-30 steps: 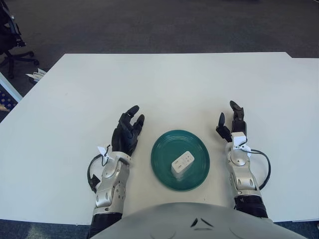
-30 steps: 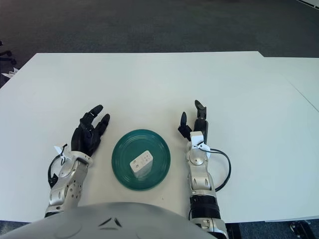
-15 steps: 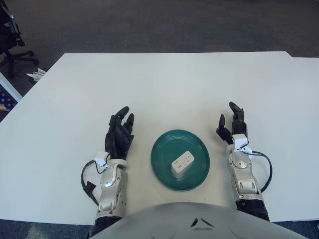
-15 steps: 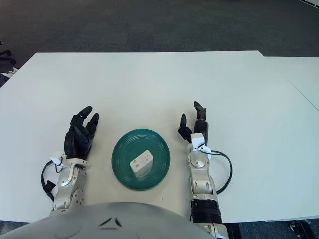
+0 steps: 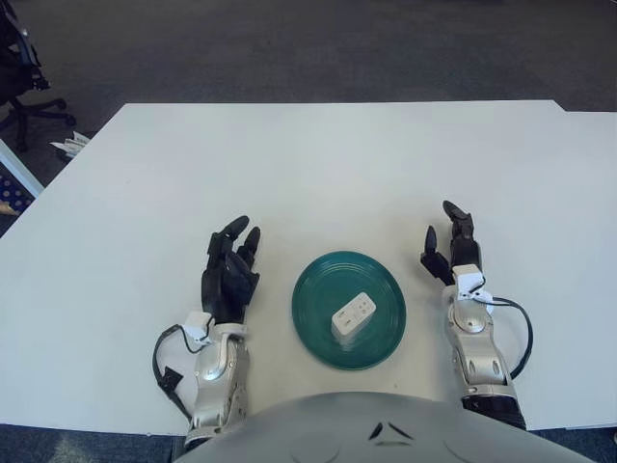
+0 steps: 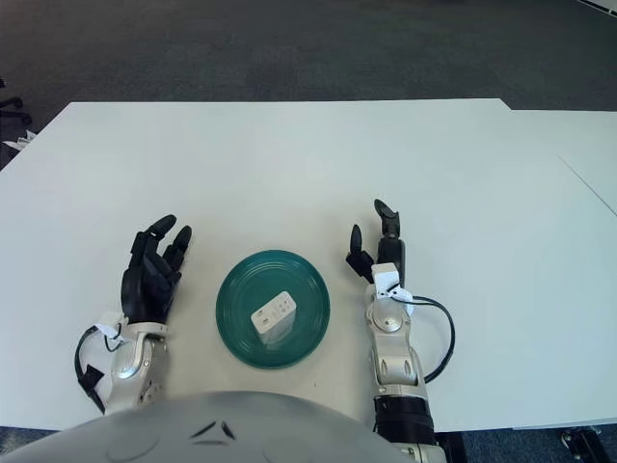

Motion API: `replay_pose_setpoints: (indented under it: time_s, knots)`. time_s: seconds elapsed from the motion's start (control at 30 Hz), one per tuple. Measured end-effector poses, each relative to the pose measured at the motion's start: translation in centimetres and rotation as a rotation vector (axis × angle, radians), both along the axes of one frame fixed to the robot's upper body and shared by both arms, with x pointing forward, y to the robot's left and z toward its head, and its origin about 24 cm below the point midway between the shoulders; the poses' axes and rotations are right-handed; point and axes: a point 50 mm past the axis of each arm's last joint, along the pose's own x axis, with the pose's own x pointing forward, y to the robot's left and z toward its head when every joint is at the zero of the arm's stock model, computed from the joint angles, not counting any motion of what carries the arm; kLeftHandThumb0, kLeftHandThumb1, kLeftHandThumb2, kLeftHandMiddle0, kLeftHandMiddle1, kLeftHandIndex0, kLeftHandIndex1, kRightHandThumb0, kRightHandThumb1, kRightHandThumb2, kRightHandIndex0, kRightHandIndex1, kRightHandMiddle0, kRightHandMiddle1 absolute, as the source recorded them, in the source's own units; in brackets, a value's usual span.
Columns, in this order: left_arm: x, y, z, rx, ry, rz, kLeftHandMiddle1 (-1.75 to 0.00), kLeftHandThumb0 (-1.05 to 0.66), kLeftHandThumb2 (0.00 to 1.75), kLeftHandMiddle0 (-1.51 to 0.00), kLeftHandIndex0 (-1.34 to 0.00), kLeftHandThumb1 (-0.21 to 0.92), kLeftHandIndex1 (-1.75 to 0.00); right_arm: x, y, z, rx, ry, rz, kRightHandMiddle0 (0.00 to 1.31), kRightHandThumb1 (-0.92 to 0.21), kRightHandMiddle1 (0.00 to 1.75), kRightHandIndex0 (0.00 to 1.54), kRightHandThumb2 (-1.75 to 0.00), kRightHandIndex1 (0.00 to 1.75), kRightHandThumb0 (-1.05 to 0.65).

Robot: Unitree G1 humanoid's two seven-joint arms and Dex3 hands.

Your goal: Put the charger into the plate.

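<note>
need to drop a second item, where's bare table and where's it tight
Bare: the table beyond both hands, and outside each hand. Tight: the near edge, where the left hand and right hand flank the plate holding the charger.

I see the white charger (image 5: 353, 314) lying flat inside the round, dark green plate (image 5: 318, 323), near its middle, one end angled toward the far right. The plate sits on the white table (image 5: 337, 164), near its front edge.
</note>
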Motion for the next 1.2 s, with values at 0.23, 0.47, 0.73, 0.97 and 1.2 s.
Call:
replay_pose_setpoints:
  time_s: [0.23, 0.47, 0.73, 0.97, 1.2]
  knots:
    - [-0.5, -0.3, 0.3, -0.057, 0.016, 0.003, -0.19, -0.91, 0.85, -0.56, -0.18, 0.92, -0.94, -0.4, -0.6, 0.1, -0.008, 0.002, -0.01, 0.0, -0.92, 0.6, 0.2, -0.86, 0.01, -0.67]
    - [-0.9, -1.0, 0.4, -0.102, 0.038, 0.002, -0.19, -0.9, 0.86, -0.55, -0.16, 0.92, -0.91, -0.8, -1.0, 0.2, -0.016, 0.011, -0.007, 0.0, -0.92, 0.61, 0.19, -0.86, 0.0, -0.66]
    - [-1.3, -1.6, 0.5, -0.15, 0.051, 0.005, -0.19, -0.89, 0.85, -0.54, -0.12, 0.92, -0.88, -1.0, -1.1, 0.1, -0.019, 0.018, -0.006, 0.0, -0.92, 0.62, 0.18, -0.85, 0.0, -0.65]
    - [-1.3, -1.6, 0.6, -0.178, 0.056, -0.001, -0.17, -0.89, 0.84, -0.52, -0.09, 0.92, -0.86, -1.0, -1.1, 0.1, -0.019, 0.019, -0.002, 0.0, -0.92, 0.61, 0.18, -0.85, 0.0, -0.65]
    - [-1.2, -1.7, 0.6, -0.199, 0.057, -0.017, -0.15, -0.9, 0.83, -0.5, -0.07, 0.92, -0.85, -1.1, -1.1, 0.1, -0.019, 0.019, -0.001, 0.0, -0.92, 0.61, 0.18, -0.85, 0.0, -0.65]
